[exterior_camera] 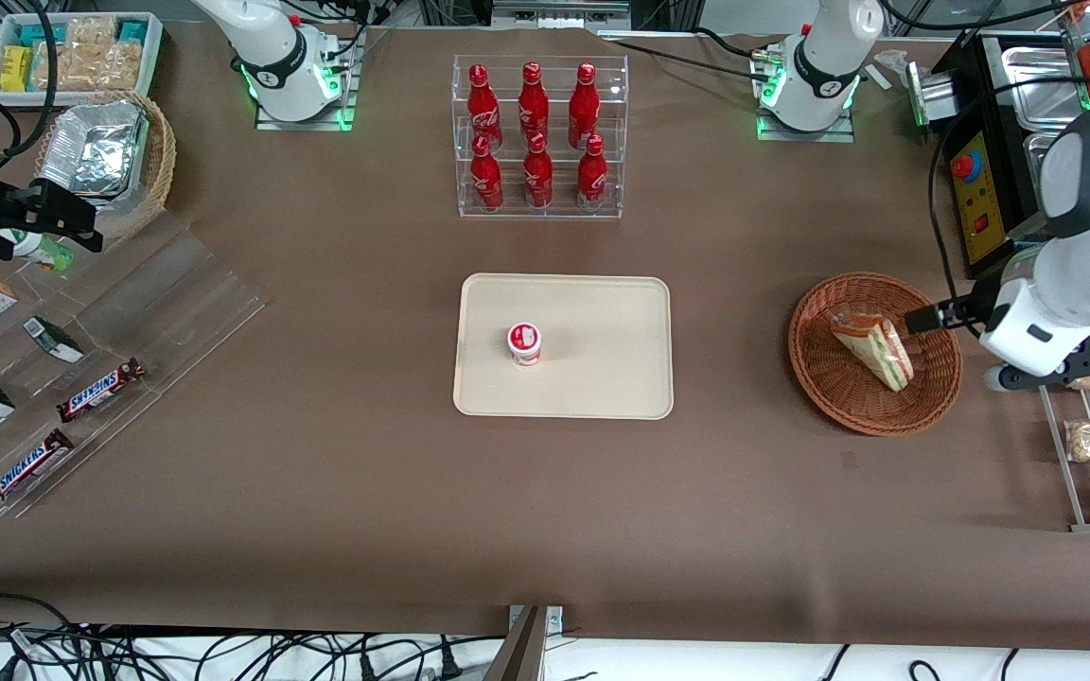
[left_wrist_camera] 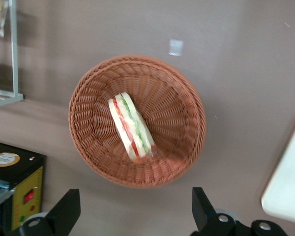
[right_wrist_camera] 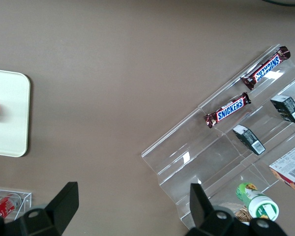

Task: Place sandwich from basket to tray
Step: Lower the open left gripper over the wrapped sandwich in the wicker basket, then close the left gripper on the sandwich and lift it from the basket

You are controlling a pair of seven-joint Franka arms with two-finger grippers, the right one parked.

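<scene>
Snickers bars (exterior_camera: 62,430) nearest camera. Our gripper (left_wrist_camera: 132,216) hangs spread wide above basket (exterior_camera: 824,383), holding nothing; sandwich (exterior_camera: 874,348) lies mid-basket, tray (exterior_camera: 602,378) apart. Risk: slippery wrap, fingers snagging wicker rim.

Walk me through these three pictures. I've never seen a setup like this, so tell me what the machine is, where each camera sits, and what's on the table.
Two white robot arms stand at a brown table. One picture looks down from the front; the other two come from cameras on each arm's wrist.

The working arm's gripper hovers above the round reddish-brown wicker basket, fingers open, holding nothing. In the basket lies the wrapped triangular sandwich.

Mid-table sits the flat cream-beige tray, carrying a small red-and-white cup. Farther from the front camera stands a clear rack of red bottles. Toward the parked arm's end lie Snickers bars on a clear display stand.
</scene>
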